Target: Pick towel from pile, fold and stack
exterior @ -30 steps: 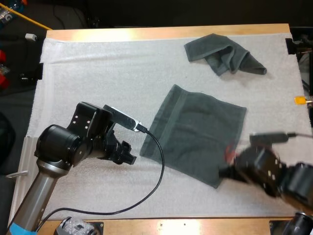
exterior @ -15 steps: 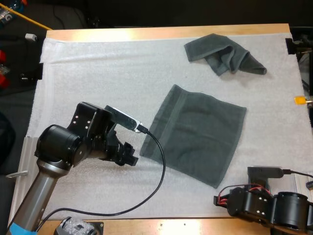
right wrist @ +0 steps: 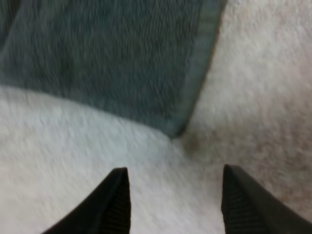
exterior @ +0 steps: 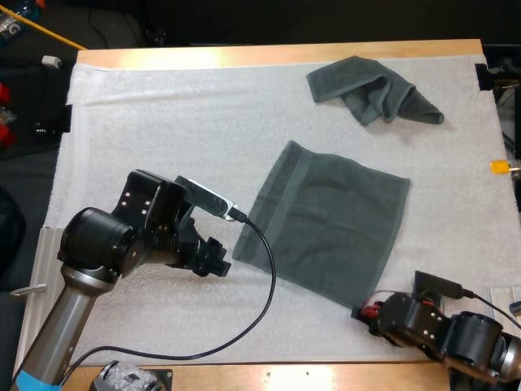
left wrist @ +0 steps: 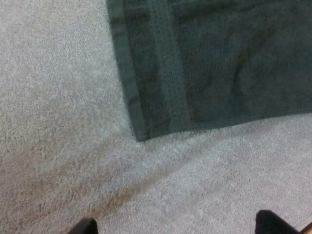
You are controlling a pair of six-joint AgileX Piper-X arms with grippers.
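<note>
Trouble likely lies in uneven pinches dragging the towel (exterior: 326, 224) askew. It lies flat on the mat (exterior: 163, 122), left gripper (exterior: 213, 259) and right gripper (exterior: 368, 312) gaping at its two near corners (nothing grasped), crumpled towel (exterior: 373, 88) beyond it.

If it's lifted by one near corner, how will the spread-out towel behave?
Probably floppy: the spread towel lies flat with soft creases, and the crumpled towel holds loose folds. It would likely drape and drag over the fuzzy mat rather than slide. It looks thin, so it is probably light.
</note>
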